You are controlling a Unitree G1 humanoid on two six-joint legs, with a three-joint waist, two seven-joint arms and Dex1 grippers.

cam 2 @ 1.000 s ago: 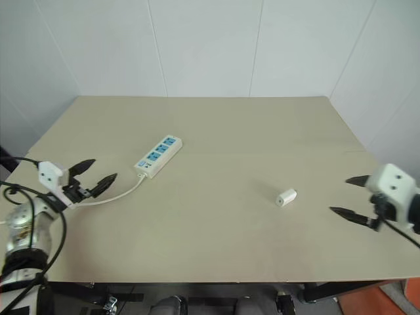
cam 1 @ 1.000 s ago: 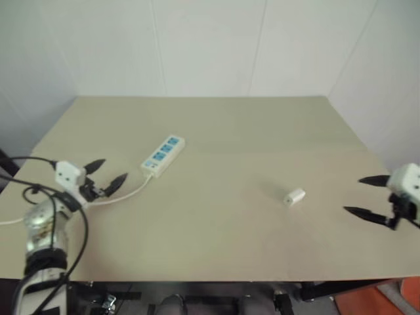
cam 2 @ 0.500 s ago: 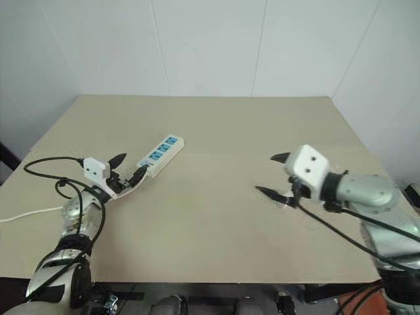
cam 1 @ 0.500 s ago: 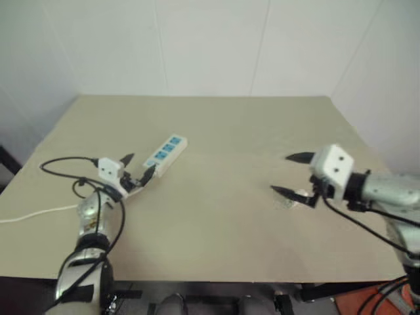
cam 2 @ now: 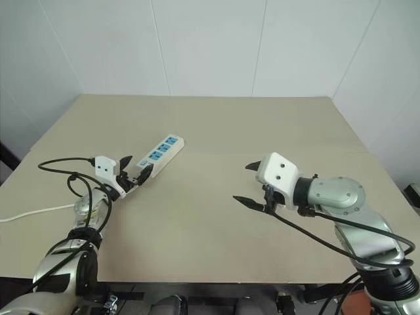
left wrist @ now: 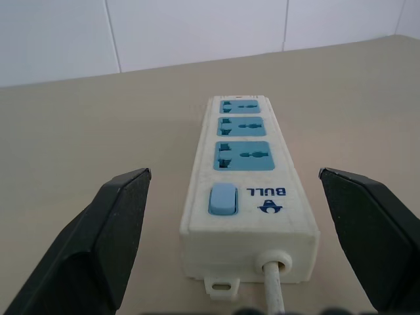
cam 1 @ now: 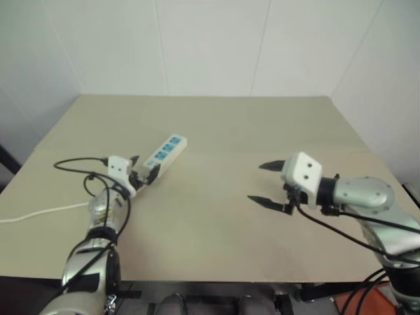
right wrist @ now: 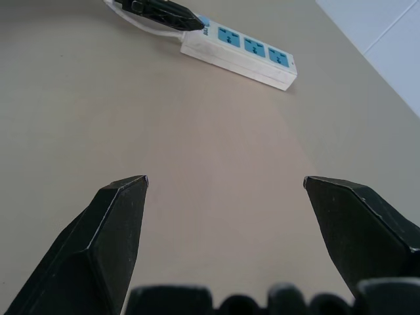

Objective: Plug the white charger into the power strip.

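One power strip (left wrist: 246, 190) with three blue sockets lies on the beige surface (cam 1: 216, 236), its switch end between the left gripper's (cam 1: 144, 169) spread fingers. The right gripper (cam 1: 268, 183), fingers apart, hovers mid-surface. The left wrist view reveals the blue switch (left wrist: 222, 199).

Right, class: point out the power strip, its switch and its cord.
power strip (left wrist: 244, 161): left wrist view, nearest blue socket face.
switch (left wrist: 222, 199): left wrist view, the button's middle.
cord (left wrist: 273, 292): left wrist view, beside its entry.
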